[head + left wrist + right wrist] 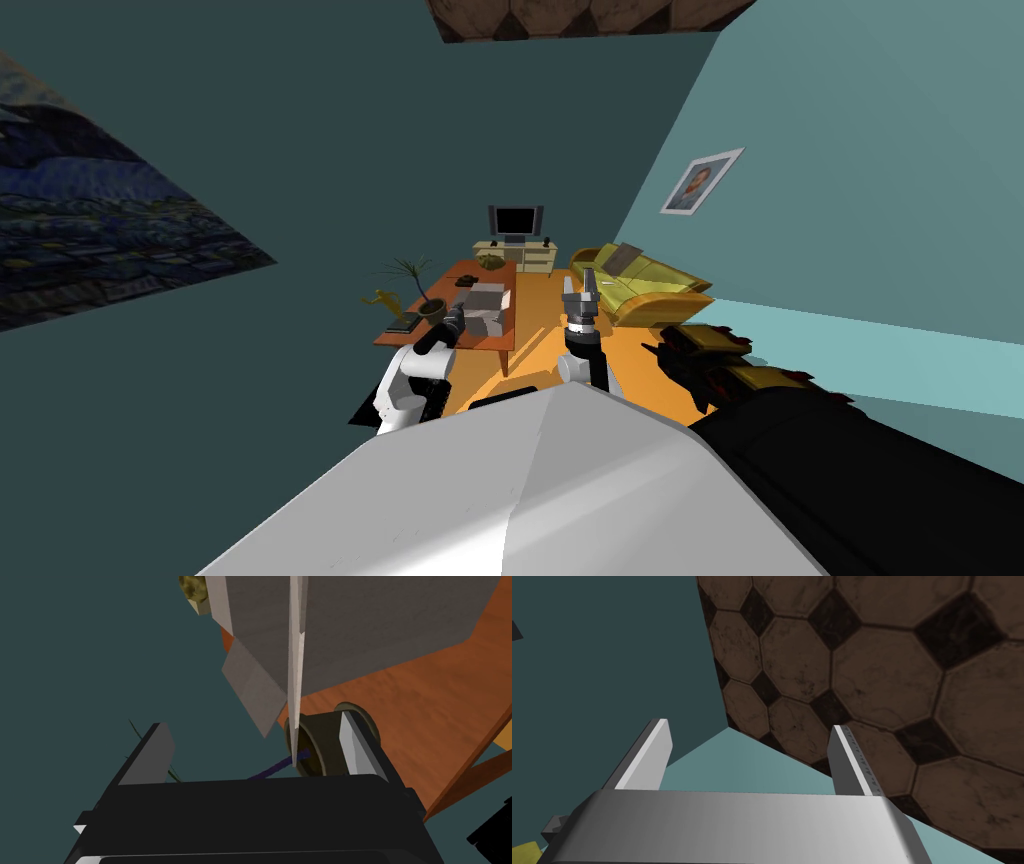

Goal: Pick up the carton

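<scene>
The carton point(487, 305) is a pale grey box with open flaps, standing on the orange-brown table point(497, 335). In the left wrist view the carton point(380, 626) looms just past the fingertips. One thin flap point(296, 676), seen edge-on, runs down between the two fingers, and neither finger touches it. My left gripper point(256, 723) is open, and in the head view the left gripper point(458, 322) sits at the carton's near left corner. My right gripper point(581, 290) is raised beside the table, pointing up, and in its own wrist view the right gripper point(749, 731) stands open and empty.
A dark plant pot point(320, 746) sits on the table just beyond my left fingers, its plant point(410, 275) at the table's left side. A yellow-green sofa point(645, 285) lies to the right. A TV point(515, 220) on a low stand is at the far end.
</scene>
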`<state>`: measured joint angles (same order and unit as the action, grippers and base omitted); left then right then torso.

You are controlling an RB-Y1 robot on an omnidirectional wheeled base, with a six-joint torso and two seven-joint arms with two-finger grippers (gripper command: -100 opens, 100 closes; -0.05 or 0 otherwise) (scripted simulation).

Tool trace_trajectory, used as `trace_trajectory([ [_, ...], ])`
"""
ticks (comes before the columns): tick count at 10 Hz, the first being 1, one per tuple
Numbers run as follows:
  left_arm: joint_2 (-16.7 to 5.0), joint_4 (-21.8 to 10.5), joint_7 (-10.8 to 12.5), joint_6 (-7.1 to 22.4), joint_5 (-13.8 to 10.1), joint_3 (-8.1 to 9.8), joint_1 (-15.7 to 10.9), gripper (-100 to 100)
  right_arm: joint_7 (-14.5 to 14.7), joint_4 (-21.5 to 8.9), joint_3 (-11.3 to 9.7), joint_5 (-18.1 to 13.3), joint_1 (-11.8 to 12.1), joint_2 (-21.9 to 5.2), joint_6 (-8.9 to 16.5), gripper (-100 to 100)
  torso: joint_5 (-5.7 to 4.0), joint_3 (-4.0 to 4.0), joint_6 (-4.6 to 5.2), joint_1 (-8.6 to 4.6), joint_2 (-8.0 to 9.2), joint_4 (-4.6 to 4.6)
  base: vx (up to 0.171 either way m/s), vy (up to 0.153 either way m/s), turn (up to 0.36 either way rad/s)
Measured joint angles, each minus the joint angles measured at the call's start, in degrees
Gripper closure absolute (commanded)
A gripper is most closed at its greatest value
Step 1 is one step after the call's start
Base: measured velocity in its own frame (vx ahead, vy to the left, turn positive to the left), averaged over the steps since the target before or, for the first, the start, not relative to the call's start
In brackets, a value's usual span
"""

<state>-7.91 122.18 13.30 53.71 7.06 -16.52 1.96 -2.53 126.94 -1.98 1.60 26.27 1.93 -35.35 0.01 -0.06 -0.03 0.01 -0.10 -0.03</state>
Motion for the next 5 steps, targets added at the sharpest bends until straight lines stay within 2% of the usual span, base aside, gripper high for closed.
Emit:
trace_trajectory([
  [4, -0.1, -1.4, -0.4, 5.4, -0.2, -0.77, -1.5, -100, 0.0, 0.0, 0.0, 0.0, 0.0, 0.0, 0.0, 0, 0.0, -0.03, -0.01, -0.02, -0.05, -0.01, 0.029, 0.006, -0.049],
  [5, -0.1, -1.5, -0.4, 5.7, -0.2, -0.8, -1.6, 0, 0.0, 0.0, 0.0, 0.0, 0.0, 0.0, 0.0, 0, -0.01, 0.0, -0.02, -0.03, 0.01, 0.0, 0.0, 0.0, 0.0],
])
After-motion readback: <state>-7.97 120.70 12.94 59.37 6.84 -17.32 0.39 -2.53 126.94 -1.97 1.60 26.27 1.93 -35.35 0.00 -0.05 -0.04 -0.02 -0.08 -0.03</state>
